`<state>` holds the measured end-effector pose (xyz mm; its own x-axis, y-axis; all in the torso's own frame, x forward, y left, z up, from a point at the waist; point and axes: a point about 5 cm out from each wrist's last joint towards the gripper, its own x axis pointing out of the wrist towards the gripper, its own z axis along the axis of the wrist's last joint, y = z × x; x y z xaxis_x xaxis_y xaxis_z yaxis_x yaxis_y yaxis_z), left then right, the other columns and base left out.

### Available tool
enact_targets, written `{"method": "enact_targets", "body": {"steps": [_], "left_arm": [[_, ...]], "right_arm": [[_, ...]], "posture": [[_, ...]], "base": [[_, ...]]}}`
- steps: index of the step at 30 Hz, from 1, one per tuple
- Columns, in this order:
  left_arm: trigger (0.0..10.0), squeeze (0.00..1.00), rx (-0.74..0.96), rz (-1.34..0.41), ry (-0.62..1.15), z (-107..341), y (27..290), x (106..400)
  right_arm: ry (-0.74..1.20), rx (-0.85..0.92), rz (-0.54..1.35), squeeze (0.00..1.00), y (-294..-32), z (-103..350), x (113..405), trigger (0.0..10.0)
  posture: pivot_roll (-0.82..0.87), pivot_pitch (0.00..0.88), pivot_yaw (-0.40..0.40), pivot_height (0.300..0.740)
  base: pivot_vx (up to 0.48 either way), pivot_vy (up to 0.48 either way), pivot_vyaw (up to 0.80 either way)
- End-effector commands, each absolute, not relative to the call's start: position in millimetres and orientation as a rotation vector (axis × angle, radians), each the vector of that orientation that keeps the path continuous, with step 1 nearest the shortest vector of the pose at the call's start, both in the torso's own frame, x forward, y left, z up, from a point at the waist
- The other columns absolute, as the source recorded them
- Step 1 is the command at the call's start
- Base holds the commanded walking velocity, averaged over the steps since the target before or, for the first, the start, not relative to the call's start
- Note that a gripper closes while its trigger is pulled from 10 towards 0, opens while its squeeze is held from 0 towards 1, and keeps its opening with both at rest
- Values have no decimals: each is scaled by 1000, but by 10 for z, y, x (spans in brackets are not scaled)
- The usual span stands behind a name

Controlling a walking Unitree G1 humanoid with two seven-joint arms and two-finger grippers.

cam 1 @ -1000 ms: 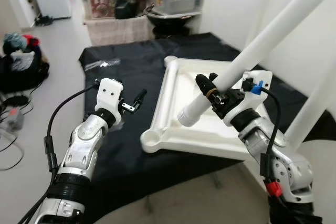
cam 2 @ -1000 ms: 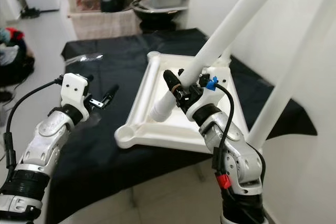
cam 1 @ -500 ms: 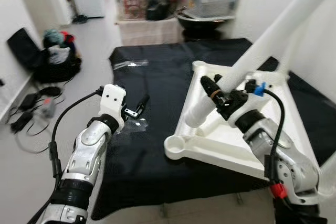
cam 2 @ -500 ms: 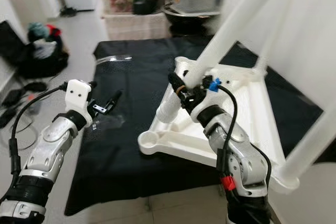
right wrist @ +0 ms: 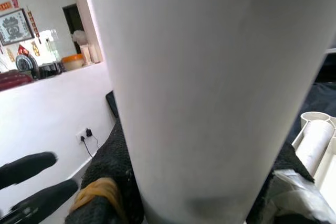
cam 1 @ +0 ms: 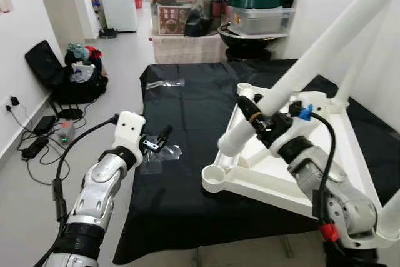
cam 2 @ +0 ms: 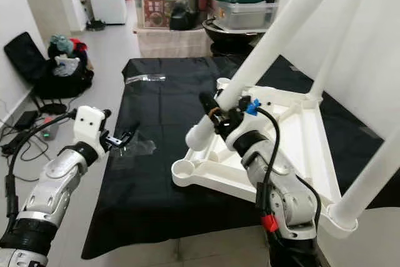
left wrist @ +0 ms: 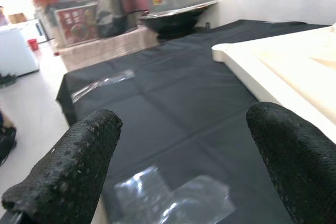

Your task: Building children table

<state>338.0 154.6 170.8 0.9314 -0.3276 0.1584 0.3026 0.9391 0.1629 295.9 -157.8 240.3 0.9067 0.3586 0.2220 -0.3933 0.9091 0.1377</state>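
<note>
Camera swung left | right gripper clamps smooth white tube leg

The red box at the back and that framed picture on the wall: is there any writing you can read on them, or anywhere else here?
Nothing here is legible.
Red box: a printed label, too small and blurred to read.
Framed picture: a large dark character with red strips beside it, too blurred to read.
White leg, tabletop, black cloth: no writing.
</note>
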Motion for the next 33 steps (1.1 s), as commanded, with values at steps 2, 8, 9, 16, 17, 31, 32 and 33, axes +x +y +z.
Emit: {"method": "enact_targets", "body": {"steps": [2, 8, 9, 16, 17, 31, 32, 33], "left_arm": [[10000, 0, 139, -306, -175, 1683, 1592, 3374], [10000, 0, 135, -315, -179, 1691, 1558, 3382], [10000, 0, 134, -321, -179, 1689, 1547, 3382], [10000, 0, 122, -357, -168, 1661, 1473, 3365], [10000, 0, 122, -357, -168, 1661, 1473, 3365], [10000, 0, 157, -380, -187, 1690, 1417, 3389], [10000, 0, 157, -380, -187, 1690, 1417, 3389], [10000, 0, 144, -375, -189, 1698, 1423, 3394]], "right_arm": [[-204, 215, 402, 0, -1515, 2393, 2963, 10000], [-192, 178, 402, 0, -1512, 2356, 2969, 10000], [-187, 170, 404, 0, -1502, 2342, 2969, 10000], [-180, 199, 368, 0, -1517, 2301, 2977, 10000], [-180, 199, 368, 0, -1517, 2301, 2977, 10000], [-165, 177, 310, 0, -1565, 2228, 2977, 10000], [-165, 177, 310, 0, -1565, 2228, 2977, 10000], [-151, 184, 303, 0, -1566, 2207, 2980, 10000]], "posture": [[36, 0, -33, 740], [36, 0, -33, 740], [34, 0, -32, 740], [27, 0, -24, 740], [27, 0, -24, 740], [25, 0, -20, 740], [25, 0, -20, 740], [27, 0, -19, 740]], "base": [[0, 0, 400], [0, 0, 0], [0, 0, 0], [0, 36, 477], [0, 251, 0], [0, 122, 0], [0, 0, 0], [315, 0, 0]]}}
